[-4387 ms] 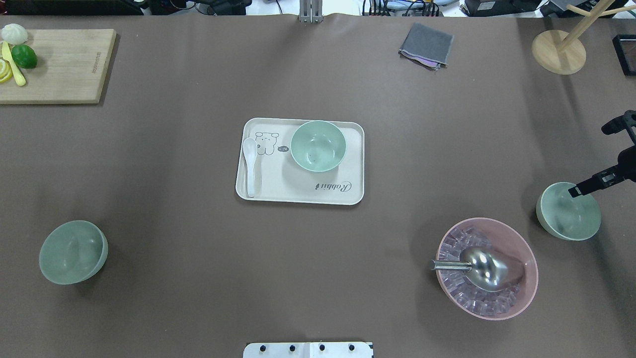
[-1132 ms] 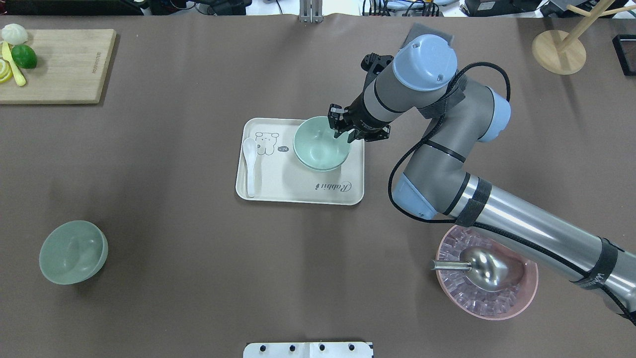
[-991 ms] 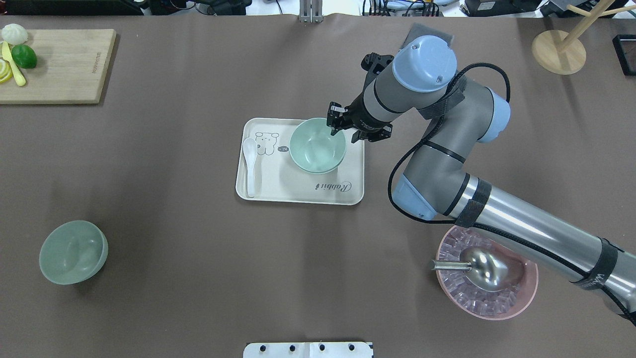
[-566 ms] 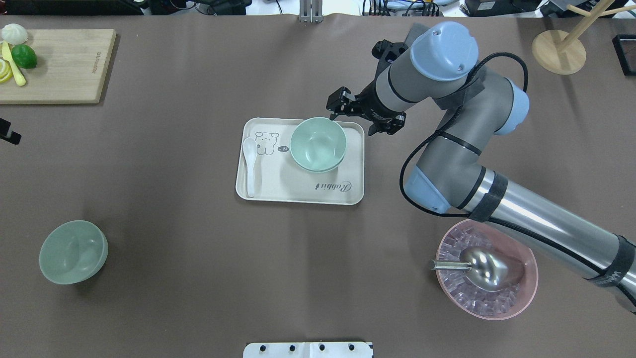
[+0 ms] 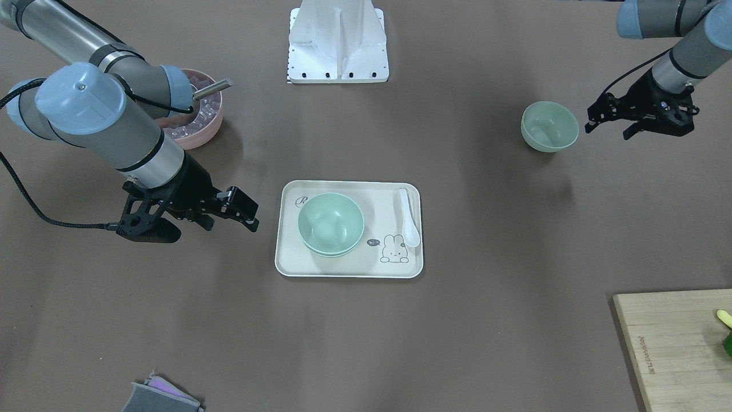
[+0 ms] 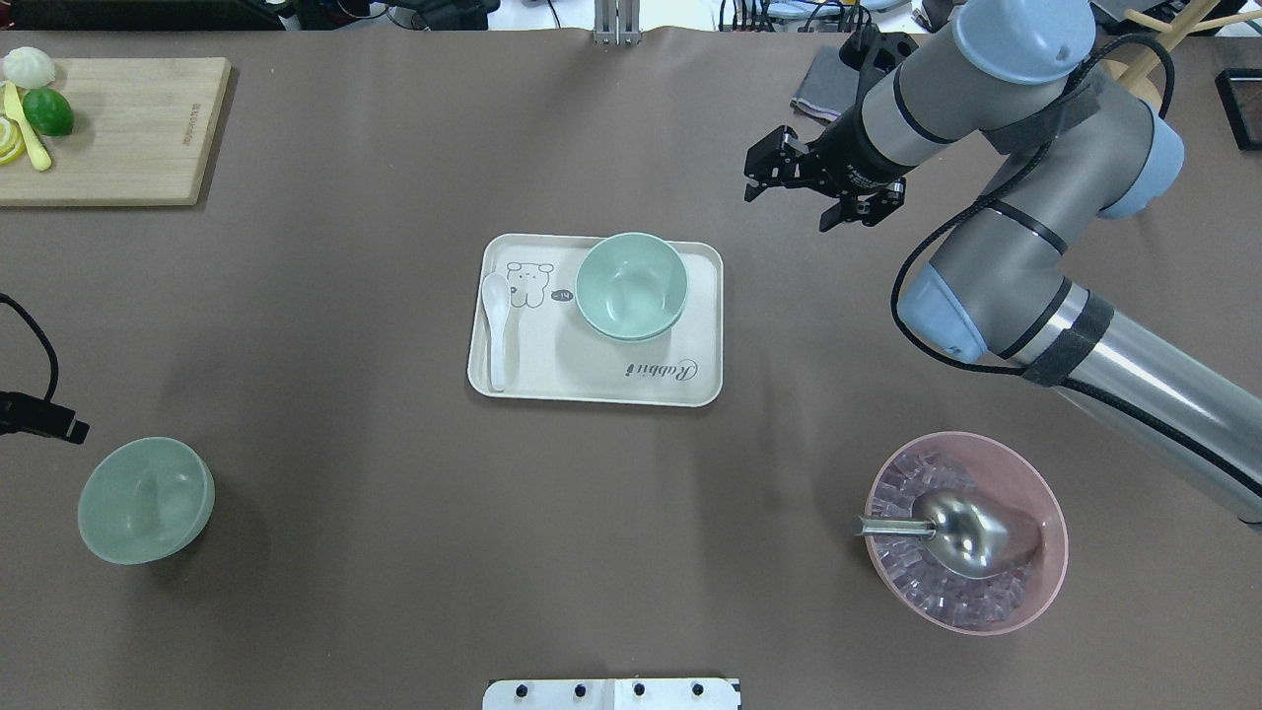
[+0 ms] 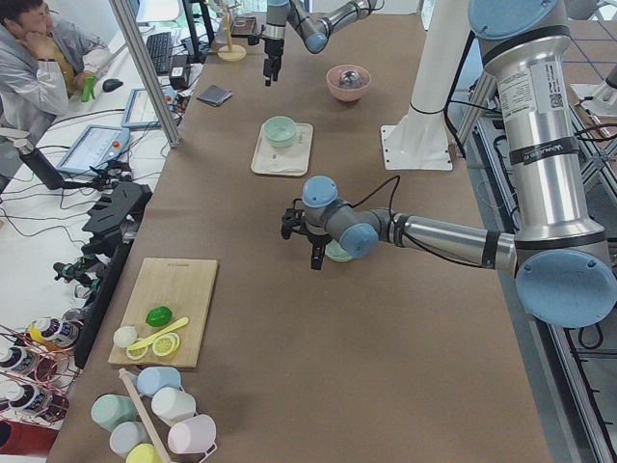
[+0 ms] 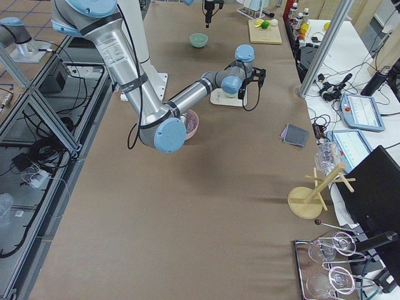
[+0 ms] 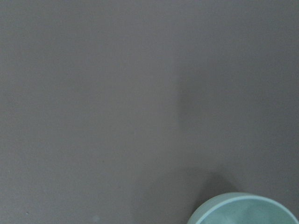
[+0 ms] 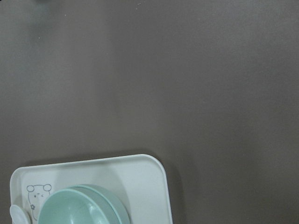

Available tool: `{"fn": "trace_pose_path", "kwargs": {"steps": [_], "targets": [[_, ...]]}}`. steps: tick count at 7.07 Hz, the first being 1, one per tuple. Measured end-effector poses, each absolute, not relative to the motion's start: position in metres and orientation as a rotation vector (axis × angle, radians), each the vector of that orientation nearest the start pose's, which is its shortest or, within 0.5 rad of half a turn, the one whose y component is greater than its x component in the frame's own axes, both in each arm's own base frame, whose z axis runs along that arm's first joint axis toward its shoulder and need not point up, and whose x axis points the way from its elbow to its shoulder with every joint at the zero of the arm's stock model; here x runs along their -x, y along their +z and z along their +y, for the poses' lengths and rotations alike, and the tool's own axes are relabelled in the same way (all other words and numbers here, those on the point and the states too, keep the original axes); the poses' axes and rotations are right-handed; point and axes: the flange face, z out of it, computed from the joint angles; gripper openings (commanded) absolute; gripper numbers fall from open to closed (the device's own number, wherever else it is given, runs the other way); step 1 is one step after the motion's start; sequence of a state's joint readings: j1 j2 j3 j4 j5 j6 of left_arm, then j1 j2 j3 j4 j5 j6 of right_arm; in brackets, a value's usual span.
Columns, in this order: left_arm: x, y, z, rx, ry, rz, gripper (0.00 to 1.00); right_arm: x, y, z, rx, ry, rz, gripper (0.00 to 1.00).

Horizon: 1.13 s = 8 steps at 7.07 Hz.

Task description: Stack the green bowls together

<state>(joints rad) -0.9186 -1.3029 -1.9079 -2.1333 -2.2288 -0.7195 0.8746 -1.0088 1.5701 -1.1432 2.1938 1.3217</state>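
Observation:
Two green bowls sit nested on the cream tray at mid-table; they also show in the front view and at the bottom of the right wrist view. The third green bowl stands alone on the table at the near left, also in the front view; its rim shows in the left wrist view. My right gripper is open and empty, above the table beyond the tray's far right corner. My left gripper is open and empty, just beside the lone bowl, apart from it.
A white spoon lies on the tray's left side. A pink bowl of ice with a metal scoop stands at the near right. A cutting board with fruit is far left; a grey cloth and a wooden stand are far right.
My right gripper set its bowl into the tray's bowl, opened, and drew back up and to the right. My left arm has come in beside the lone bowl.

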Motion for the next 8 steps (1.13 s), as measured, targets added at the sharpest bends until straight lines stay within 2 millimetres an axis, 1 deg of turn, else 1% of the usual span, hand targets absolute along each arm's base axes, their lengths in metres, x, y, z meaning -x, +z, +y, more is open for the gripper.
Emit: {"fn": "trace_pose_path", "kwargs": {"steps": [1,2,3,4,5,6,7,8], "targets": [[-0.203,0.554,-0.355,-0.062,0.160,0.871,0.84,0.377,0.278,-0.572,-0.028,0.251,-1.107,1.00],[-0.216,0.556,-0.347,-0.046,0.178,0.869,0.74,0.377,0.281,-0.573,-0.028,0.253,-1.104,1.00],[-0.227,0.558,-0.340,-0.023,0.183,0.869,0.53,0.378,0.282,-0.573,-0.028,0.253,-1.101,1.00],[-0.237,0.558,-0.333,0.002,0.180,0.870,0.15,0.378,0.284,-0.573,-0.026,0.254,-1.099,1.00],[-0.243,0.560,-0.329,0.017,0.179,0.871,0.00,0.376,0.288,-0.573,-0.021,0.256,-1.096,1.00],[-0.246,0.561,-0.327,0.022,0.179,0.874,0.00,0.367,0.297,-0.573,-0.017,0.262,-1.091,1.00],[-0.247,0.561,-0.327,0.028,0.183,0.883,0.00,0.346,0.311,-0.574,-0.018,0.260,-1.086,1.00],[-0.253,0.555,-0.328,0.045,0.192,0.908,0.00,0.315,0.335,-0.575,-0.020,0.244,-1.080,1.00]]}}
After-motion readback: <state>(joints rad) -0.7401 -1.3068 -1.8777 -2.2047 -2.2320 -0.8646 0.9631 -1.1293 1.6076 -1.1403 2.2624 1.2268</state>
